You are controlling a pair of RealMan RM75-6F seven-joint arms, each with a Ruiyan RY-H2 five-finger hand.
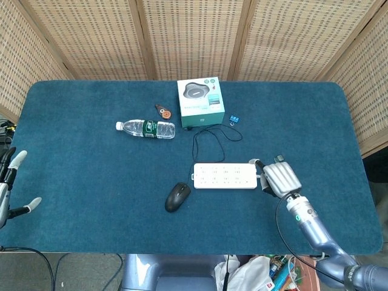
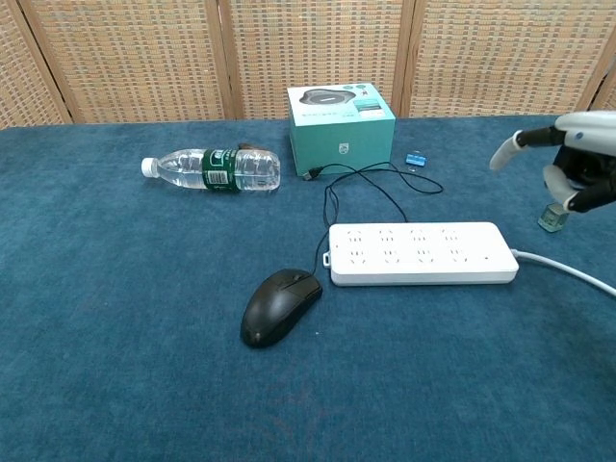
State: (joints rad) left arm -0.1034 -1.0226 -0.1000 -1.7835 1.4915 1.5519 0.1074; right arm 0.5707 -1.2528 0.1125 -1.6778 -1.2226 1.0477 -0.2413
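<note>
Blue carpet-like cloth covered the worktop (image 1: 91,200), and on it lay one long white plastic power strip (image 2: 419,253) with a white cable running off its right end. The right hand (image 2: 577,168) hung raised in the air just beyond that right end, touching nothing; one pale finger stuck out toward the left while the other fingers (image 2: 570,197) curled in under the palm, with nothing in them. The head view showed the same hand (image 1: 280,178) from above as a grey block beside the strip's end. Only the head view showed the left hand (image 1: 9,194), at the far left edge of the worktop, well apart from everything, its fingers spread and empty. That view also showed one small round orange-and-black object (image 1: 162,110) behind the bottle, which the chest view mostly hid. One small clear cube-shaped item (image 2: 551,218) sat just below the right hand in the chest view. There was one black computer mouse (image 2: 279,305) near the strip's left end, one clear plastic water bottle (image 2: 212,169) lying on its side, one teal-and-white cardboard box (image 2: 340,120), one small blue clip (image 2: 416,158), and one thin black cable (image 2: 361,185) looping in front of the box.
</note>
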